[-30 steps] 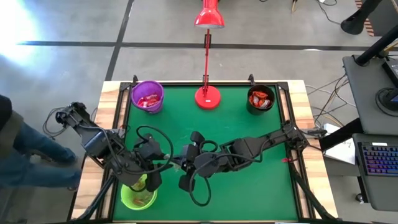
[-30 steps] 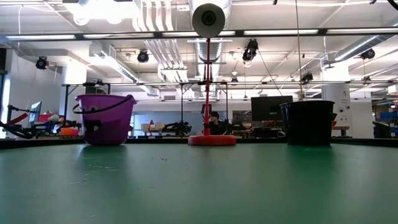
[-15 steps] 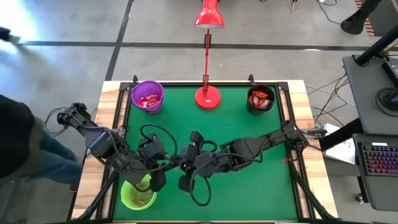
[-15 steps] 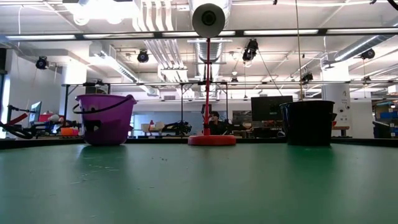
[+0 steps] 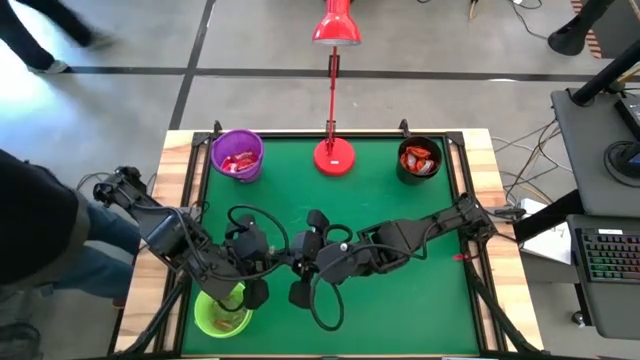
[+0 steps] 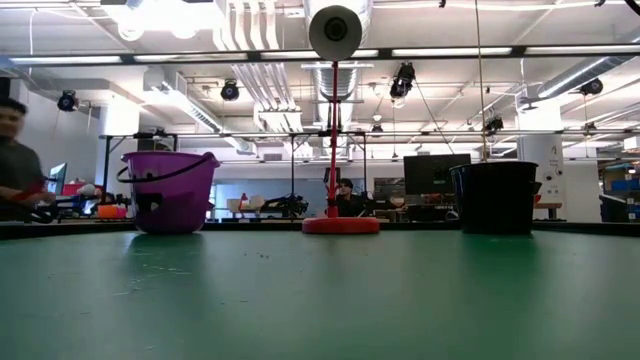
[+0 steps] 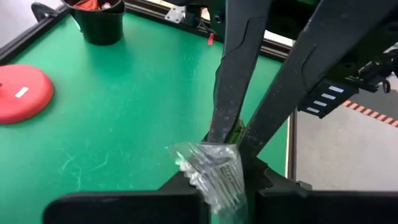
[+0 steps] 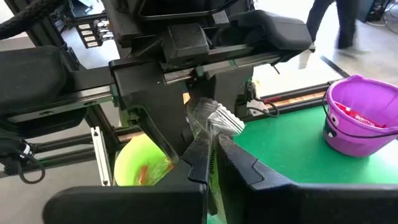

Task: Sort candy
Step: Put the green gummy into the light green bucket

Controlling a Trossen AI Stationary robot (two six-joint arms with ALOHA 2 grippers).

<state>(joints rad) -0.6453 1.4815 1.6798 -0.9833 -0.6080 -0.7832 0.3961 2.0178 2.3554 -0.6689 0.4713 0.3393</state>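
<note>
Since a second ago the left gripper (image 8: 208, 112) has clamped onto the clear candy (image 7: 211, 168) the right gripper (image 7: 231, 138) also pinches shut, beside the green cup (image 5: 222, 310). Both grip one wrapper (crinkly, thin): pulling apart could tear it or flick it away.
</note>
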